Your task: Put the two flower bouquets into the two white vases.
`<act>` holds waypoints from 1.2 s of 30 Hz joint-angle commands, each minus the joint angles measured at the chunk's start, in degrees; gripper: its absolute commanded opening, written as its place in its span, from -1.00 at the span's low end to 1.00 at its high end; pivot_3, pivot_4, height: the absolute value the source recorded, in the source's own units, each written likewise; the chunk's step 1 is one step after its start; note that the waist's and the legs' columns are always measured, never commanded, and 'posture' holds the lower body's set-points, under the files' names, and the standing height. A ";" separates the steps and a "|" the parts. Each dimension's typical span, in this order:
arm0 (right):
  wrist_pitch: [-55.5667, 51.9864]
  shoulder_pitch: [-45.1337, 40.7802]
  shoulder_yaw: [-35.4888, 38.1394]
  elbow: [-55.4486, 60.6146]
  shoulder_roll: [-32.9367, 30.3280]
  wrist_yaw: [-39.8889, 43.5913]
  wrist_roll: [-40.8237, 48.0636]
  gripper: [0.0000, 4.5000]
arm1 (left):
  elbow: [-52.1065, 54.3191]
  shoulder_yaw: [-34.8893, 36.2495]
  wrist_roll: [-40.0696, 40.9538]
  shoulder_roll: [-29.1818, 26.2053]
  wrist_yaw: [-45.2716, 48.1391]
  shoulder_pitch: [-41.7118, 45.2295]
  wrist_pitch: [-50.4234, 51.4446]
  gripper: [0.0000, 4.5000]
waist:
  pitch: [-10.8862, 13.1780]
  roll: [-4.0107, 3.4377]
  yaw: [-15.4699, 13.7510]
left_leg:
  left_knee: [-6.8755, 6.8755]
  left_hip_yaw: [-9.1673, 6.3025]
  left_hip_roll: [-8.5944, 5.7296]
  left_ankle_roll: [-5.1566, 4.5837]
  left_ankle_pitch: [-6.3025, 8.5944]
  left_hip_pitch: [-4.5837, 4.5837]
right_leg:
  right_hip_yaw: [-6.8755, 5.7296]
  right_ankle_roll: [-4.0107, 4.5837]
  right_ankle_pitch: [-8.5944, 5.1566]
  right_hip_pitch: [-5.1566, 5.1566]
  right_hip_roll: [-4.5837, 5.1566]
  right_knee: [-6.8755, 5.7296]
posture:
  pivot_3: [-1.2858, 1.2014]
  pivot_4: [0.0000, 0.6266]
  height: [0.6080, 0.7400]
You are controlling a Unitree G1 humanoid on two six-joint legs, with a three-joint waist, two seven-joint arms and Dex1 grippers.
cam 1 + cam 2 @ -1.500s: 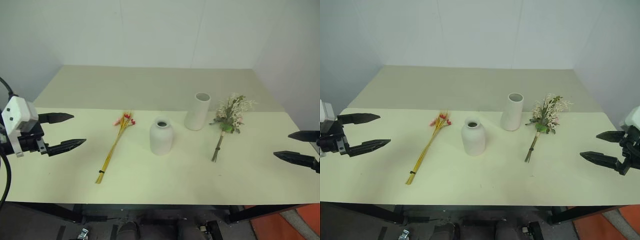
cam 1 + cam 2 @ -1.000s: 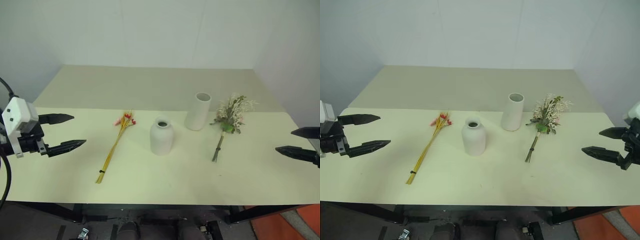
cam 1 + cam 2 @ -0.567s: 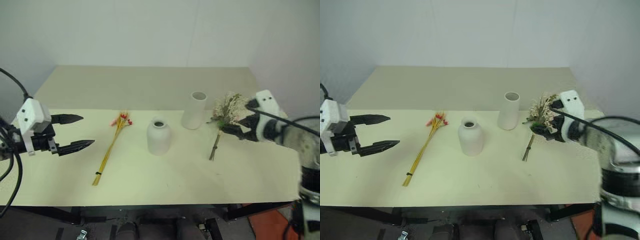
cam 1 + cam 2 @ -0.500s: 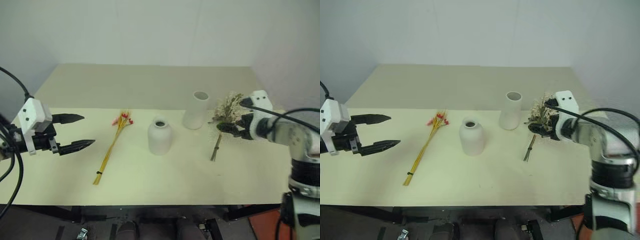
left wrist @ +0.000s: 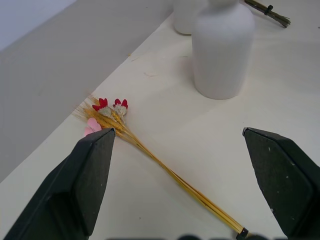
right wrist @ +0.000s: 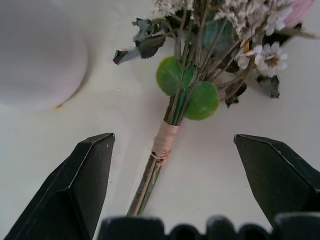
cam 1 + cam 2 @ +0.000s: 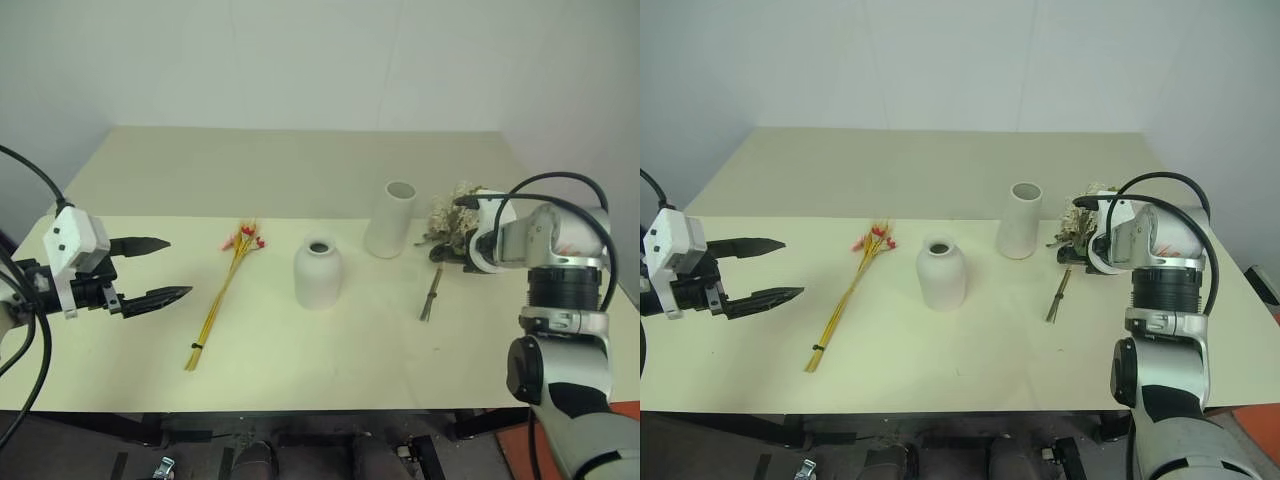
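The slim yellow-stalked bouquet (image 7: 225,295) lies flat on the table, left of the short bottle-shaped vase (image 7: 318,274). The tall cylinder vase (image 7: 390,220) stands behind and to the right of it. The bushy bouquet (image 7: 448,218) lies right of the cylinder, with its stem (image 6: 164,140) pointing towards me. My right gripper (image 6: 172,136) hovers open over that stem, one finger on each side, holding nothing. My left gripper (image 7: 178,268) hangs open left of the yellow bouquet (image 5: 150,155), apart from it.
The cream table (image 7: 350,370) runs across the view, and its front edge is close to me. A beige surface (image 7: 280,170) lies behind it, up to white walls. My right forearm (image 7: 560,260) rises over the table's right end.
My right arm has swung in from the table's right edge and turned down over the bushy bouquet's stem. The left gripper has moved only a little. The head view has shifted slightly.
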State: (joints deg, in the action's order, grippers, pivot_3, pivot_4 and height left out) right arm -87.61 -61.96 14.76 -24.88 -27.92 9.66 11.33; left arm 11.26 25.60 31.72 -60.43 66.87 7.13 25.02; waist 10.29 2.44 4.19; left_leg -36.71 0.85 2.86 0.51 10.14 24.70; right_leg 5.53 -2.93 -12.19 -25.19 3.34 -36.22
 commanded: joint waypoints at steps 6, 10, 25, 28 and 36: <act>7.96 -7.15 1.73 -15.15 -0.26 0.32 0.02 1.00 | 1.76 2.21 0.62 -0.59 -0.53 -0.50 0.35 0.97 | 0.00 0.00 0.10 | 0.00 0.00 0.01 0.00 0.00 0.00 | 0.00 0.01 -0.01 0.01 -0.02 0.03 | 0.03 -0.52 1.00; 12.75 -8.88 -0.32 -22.20 -0.63 1.63 -0.60 0.75 | 1.74 2.12 0.61 -0.64 -0.57 -0.55 0.39 1.00 | 0.00 0.00 0.15 | 0.00 0.00 0.01 0.00 0.00 0.01 | 0.01 0.00 -0.01 0.01 -0.02 0.04 | 0.03 -0.52 1.00; 26.05 -14.39 0.12 -31.31 -1.17 -2.17 -2.28 -0.93 | 2.15 3.34 0.50 -0.92 -0.62 -1.33 1.03 1.00 | 0.01 -0.02 1.45 | 0.01 -0.03 0.01 0.00 0.00 0.01 | 0.00 0.00 -0.01 0.03 -0.02 0.04 | 0.03 -0.52 1.00; 38.65 -14.16 2.27 -21.40 1.18 -6.95 -1.55 -0.93 | 2.36 3.70 0.52 -0.93 -0.61 -1.60 0.96 1.00 | 0.05 -0.08 1.71 | 0.01 -0.02 -0.01 0.00 0.00 0.02 | 0.02 -0.02 0.00 -0.01 -0.02 0.02 | 0.03 -0.52 1.00; 73.53 -7.77 8.45 -1.00 10.94 0.16 8.55 -0.93 | 2.84 3.94 0.35 -0.65 -0.84 -1.57 0.66 1.00 | 0.08 -0.13 2.62 | 0.20 -0.23 0.06 0.00 0.00 0.00 | -0.09 -0.03 0.00 -0.02 -0.11 -0.02 | 0.03 -0.52 1.00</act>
State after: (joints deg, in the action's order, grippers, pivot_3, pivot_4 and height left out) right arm -19.25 -70.12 19.72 -30.04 -17.54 6.11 14.26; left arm 12.77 27.43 31.71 -60.46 66.33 5.40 26.35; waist 10.37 2.31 6.81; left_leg -36.50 0.63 2.91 0.51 10.14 24.70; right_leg 5.44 -2.95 -12.19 -25.20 3.25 -36.22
